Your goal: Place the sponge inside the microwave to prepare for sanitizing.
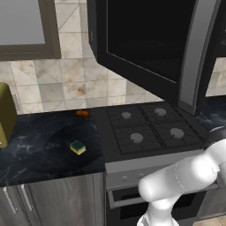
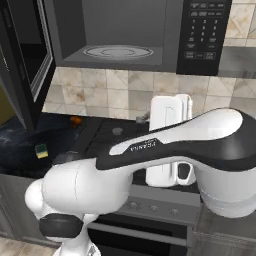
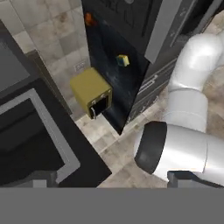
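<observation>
Left base view: the small rectangular sponge (image 1: 78,147), yellow with a dark green top layer, lies flat on the black marbled bench (image 1: 31,150), at about 9 o'clock from the black four-burner stove (image 1: 148,128) and well apart from it. A small orange thing (image 1: 82,113) sits near the tiled wall at 12 o'clock from the sponge. An olive-yellow boxy appliance (image 1: 6,112) stands at the bench's far left edge. The large black microwave (image 1: 150,39) hangs above the stove with its dark glass door swung open.

Right base view: the microwave (image 2: 125,35) shows its grey inside and the round glass turntable (image 2: 118,51), with the button panel (image 2: 204,30) at 3 o'clock of the cavity. The sponge (image 2: 41,150) rests on the bench at about 8 o'clock from the cavity, and the orange thing (image 2: 75,120) lies beyond it.

Hand view: the sponge (image 3: 123,60) lies on the dark bench (image 3: 109,87), between the orange thing (image 3: 89,18) and the olive-yellow appliance (image 3: 90,92). I cannot tell whether the jaws are spread or pressed together.
</observation>
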